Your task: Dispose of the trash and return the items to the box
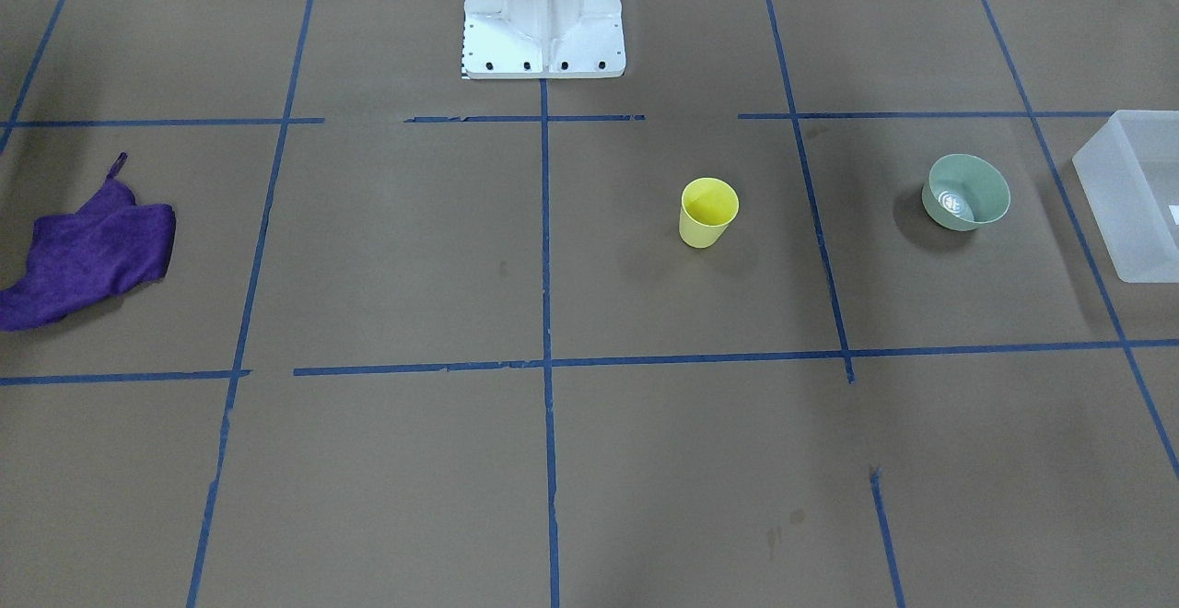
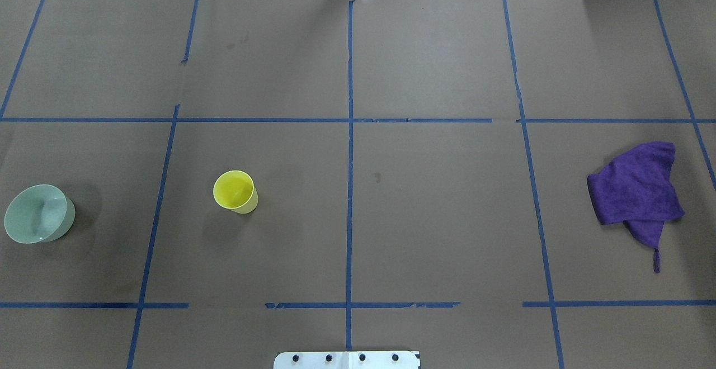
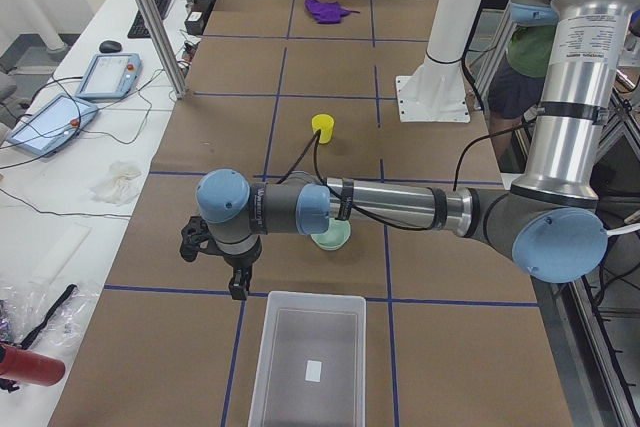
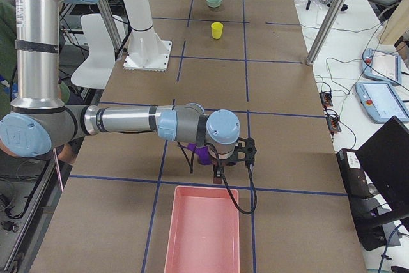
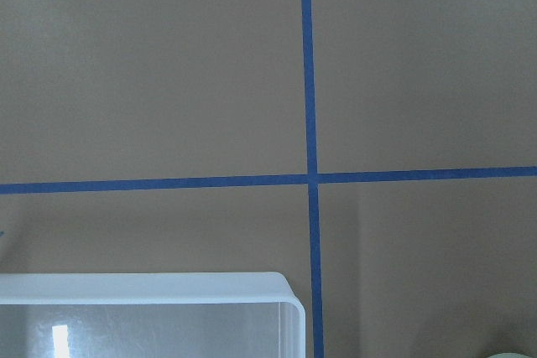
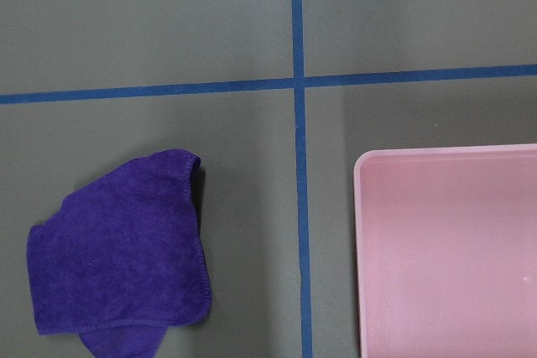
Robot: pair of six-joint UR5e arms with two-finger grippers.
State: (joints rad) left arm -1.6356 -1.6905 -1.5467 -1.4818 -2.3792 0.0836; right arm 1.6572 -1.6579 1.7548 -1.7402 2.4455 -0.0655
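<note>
The yellow cup [image 1: 709, 212] [image 2: 235, 192] stands upright on the brown table. The mint-green bowl [image 1: 965, 192] [image 2: 39, 213] sits further toward the robot's left, near the frosted-white box [image 1: 1138, 193] [image 3: 308, 357], which holds only a small label. My left gripper [image 3: 238, 285] shows only in the exterior left view, hanging over the table beside the box's corner [image 5: 151, 316]; I cannot tell if it is open. My right gripper [image 4: 217, 174] shows only in the exterior right view, above a purple cloth [image 4: 203, 153] [image 6: 117, 266]; I cannot tell its state.
A pink bin [image 4: 201, 231] [image 6: 449, 249] stands at the table's right end beside the purple cloth [image 2: 635, 190]. The white robot base [image 1: 543, 18] is at the table's middle edge. Blue tape lines grid the table.
</note>
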